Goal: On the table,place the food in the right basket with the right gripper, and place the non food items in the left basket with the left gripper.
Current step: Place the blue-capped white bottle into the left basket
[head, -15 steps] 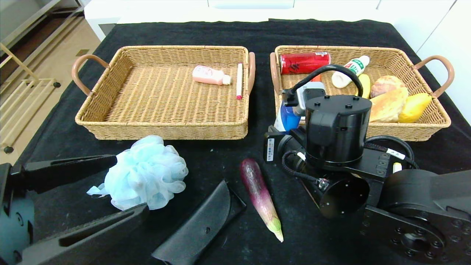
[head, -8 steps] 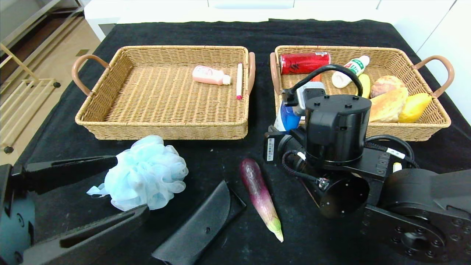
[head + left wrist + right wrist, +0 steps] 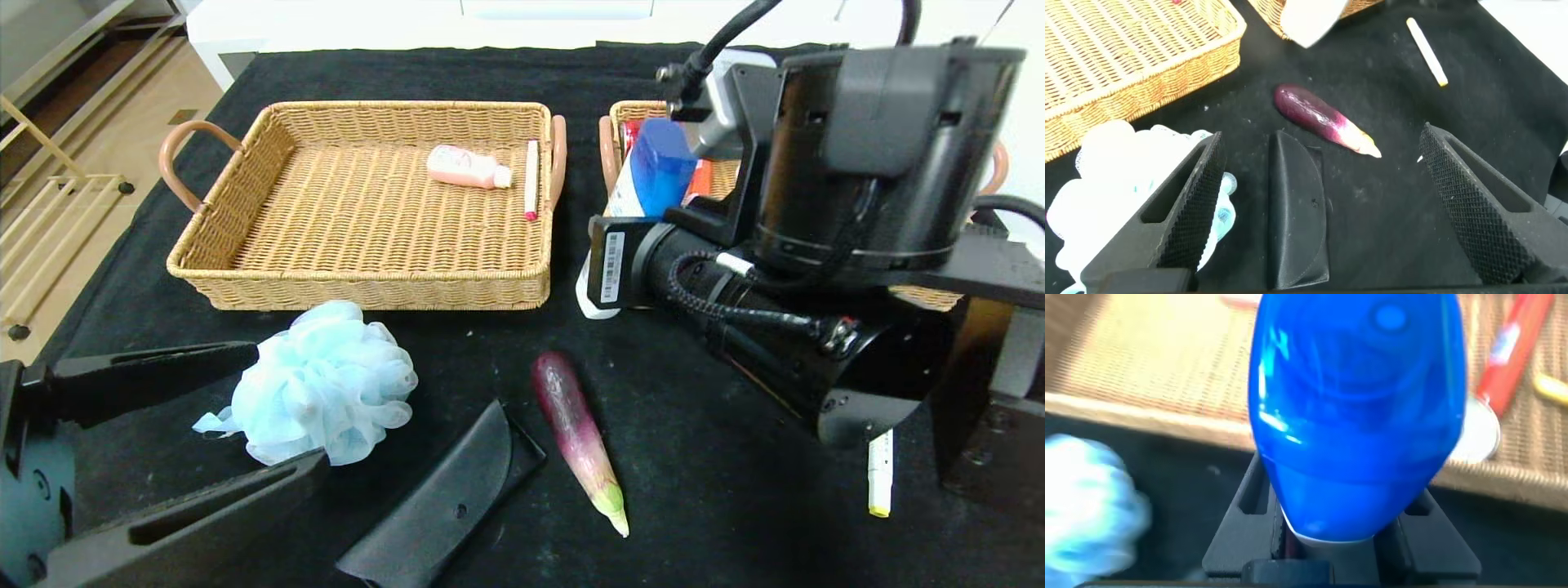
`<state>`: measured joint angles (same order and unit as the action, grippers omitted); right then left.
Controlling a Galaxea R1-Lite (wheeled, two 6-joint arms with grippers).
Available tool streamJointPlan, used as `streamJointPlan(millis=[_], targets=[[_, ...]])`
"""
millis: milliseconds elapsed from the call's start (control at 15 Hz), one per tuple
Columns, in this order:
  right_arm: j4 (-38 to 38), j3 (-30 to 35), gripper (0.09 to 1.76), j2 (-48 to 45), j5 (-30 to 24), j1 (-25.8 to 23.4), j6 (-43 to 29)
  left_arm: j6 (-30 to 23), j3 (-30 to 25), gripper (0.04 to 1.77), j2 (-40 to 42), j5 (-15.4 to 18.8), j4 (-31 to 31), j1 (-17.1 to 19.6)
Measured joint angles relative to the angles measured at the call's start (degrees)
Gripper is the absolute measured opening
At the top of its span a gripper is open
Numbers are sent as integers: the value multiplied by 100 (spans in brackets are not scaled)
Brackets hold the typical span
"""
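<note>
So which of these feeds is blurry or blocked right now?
Head view: sharp, but the right arm covers most of the right basket. Right wrist view: the blue cap fills the picture, and the pouf and basket weave behind it are blurred. Left wrist view: clear on the eggplant and glasses case; the white bottle base at the edge is smeared.

light: bright, even, soft shadows | blur: right wrist close-up, perhaps motion | edges: slightly bowed

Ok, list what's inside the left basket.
The left basket holds a pink bottle and a thin pen, both near its right end. The rest of its floor is bare weave; nothing covers it.
</note>
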<state>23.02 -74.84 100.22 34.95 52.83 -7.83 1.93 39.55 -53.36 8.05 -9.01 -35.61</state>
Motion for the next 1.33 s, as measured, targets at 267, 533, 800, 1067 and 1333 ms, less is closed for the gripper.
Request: streamJointPlan(millis=[267,533,800,1067,1333], targets=[[-133,-611,65,91,-491,48,74,0,20,172,0,-9,-13,17],[-116,-1224,65,427,-1086,-20,78,0,26,172,6,-6,-11,26],[-102,-1998,65,945,-1475,-155,118,0,26,172,11,-9,-13,28],[-102,-2591,65,1417,-1754,-344,179,0,26,172,13,0,-9,24],[-116,-3062,65,1755,-1781,-375,299,-2,24,172,-2,-2,-6,20]])
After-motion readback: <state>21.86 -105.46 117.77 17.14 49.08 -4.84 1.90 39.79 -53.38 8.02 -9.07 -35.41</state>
